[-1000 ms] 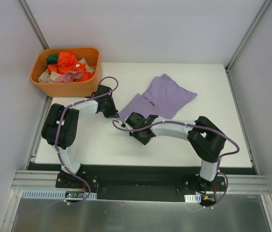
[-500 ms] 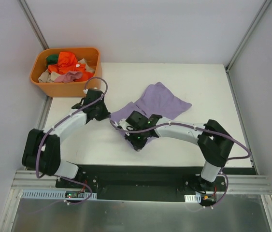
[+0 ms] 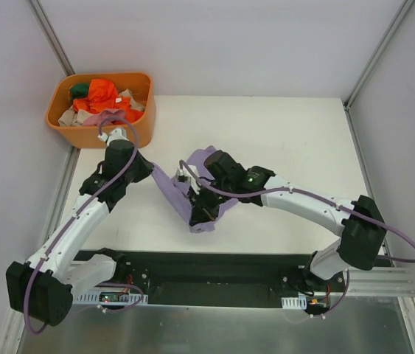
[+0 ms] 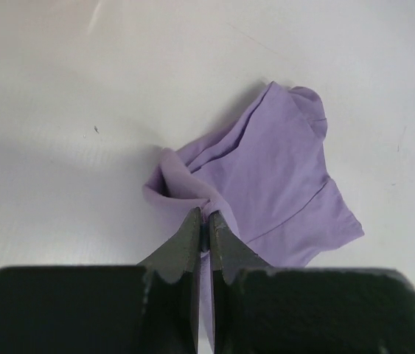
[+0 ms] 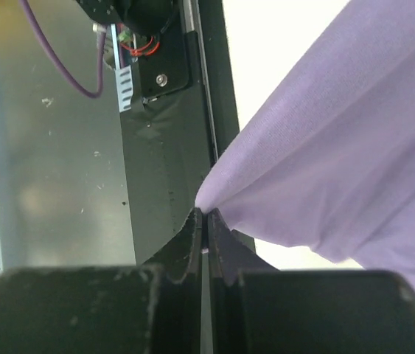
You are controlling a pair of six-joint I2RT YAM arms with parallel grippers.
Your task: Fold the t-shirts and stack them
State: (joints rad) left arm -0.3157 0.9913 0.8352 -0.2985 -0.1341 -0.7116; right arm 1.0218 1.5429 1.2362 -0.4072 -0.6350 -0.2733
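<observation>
I have the purple t-shirt (image 3: pixel 172 193) at the middle of the white table (image 3: pixel 281 140), towards the near edge, bunched up and stretched in a band between the two grippers. In the left wrist view the shirt (image 4: pixel 266 184) trails from the pinch down onto the table, rumpled, with one sleeve showing. The left gripper (image 4: pixel 205 217) is clamped tight on a fold of it. The right gripper (image 5: pixel 203 215) is likewise closed on a peak of the cloth (image 5: pixel 340 147), which fans away taut. From above, the right gripper (image 3: pixel 201 205) and its arm cover part of the shirt, and the left gripper (image 3: pixel 150 172) is at its far-left end. An orange basket (image 3: pixel 74 133) of mixed clothes (image 3: pixel 102 96) stands on the table's far-left corner.
</observation>
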